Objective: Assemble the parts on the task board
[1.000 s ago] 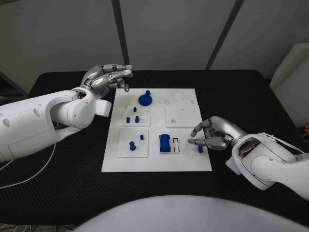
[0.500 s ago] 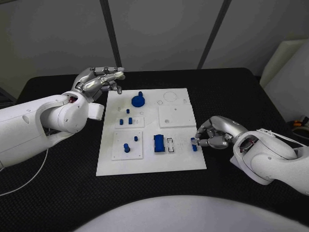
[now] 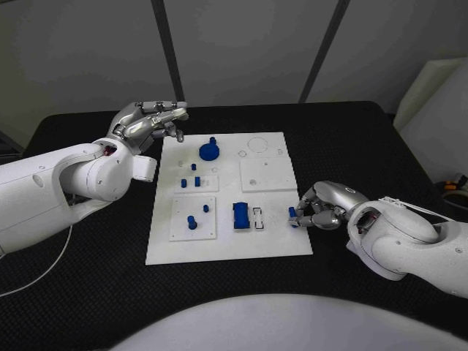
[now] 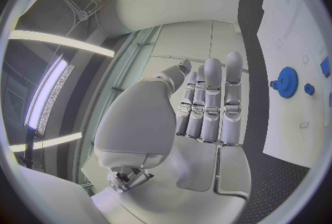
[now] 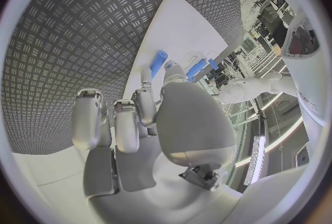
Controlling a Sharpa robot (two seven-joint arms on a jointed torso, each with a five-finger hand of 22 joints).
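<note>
At the task board [image 3: 272,245] edge — short blue peg [image 3: 293,213], lying on its side.

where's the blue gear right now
In the head view the blue gear sits at the far end of the task board, toward its left side, near the left hand hovering off the board's far-left corner.

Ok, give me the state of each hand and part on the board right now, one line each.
Left hand: held above the table beside the white task board's far corner, holding nothing.
Right hand: pinching a small blue peg at the board's right edge.
Blue gear-shaped part: seated on the board.
Blue rectangular block: standing in the board.
</note>
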